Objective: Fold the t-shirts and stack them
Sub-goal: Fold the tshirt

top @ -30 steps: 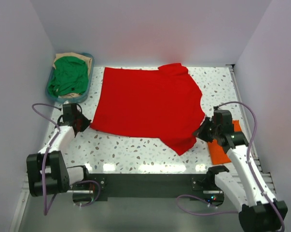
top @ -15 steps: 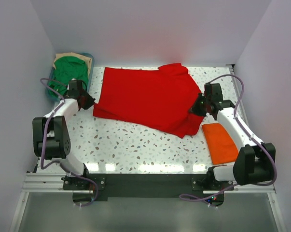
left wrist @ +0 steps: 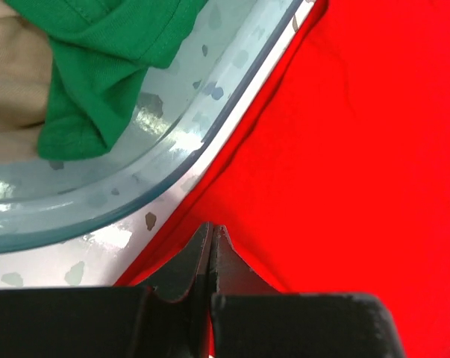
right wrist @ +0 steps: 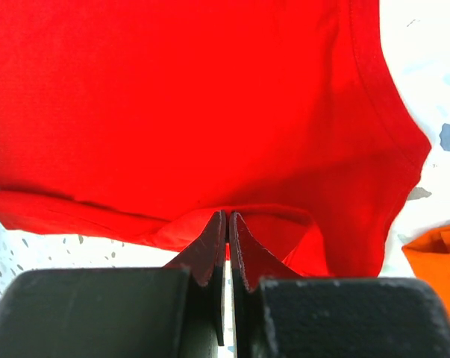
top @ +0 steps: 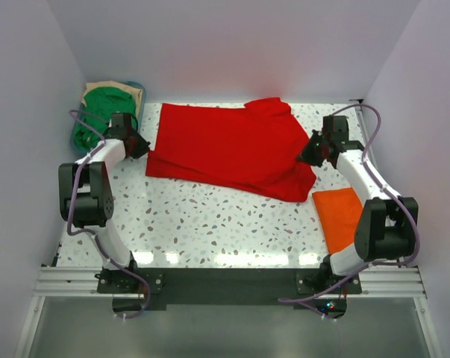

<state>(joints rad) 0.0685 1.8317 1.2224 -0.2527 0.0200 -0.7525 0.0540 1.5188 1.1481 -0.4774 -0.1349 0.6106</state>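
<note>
We clamp the red shirt (top: 232, 145) with left gripper (left wrist: 212, 233) and right gripper (right wrist: 226, 218); a thin pinch may slip, dropping the fold.

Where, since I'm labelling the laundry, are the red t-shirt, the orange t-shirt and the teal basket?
red t-shirt (top: 225, 145): top external view, middle of its body.
orange t-shirt (top: 340, 218): top external view, centre of the folded cloth.
teal basket (left wrist: 172, 145): left wrist view, its curved wall.

Both my arms reach far forward, elbows bowed outward. My left gripper (top: 139, 146) and my right gripper (top: 307, 155) each have their jaws pressed together, pinching an edge of the red t-shirt (top: 232, 145).
</note>
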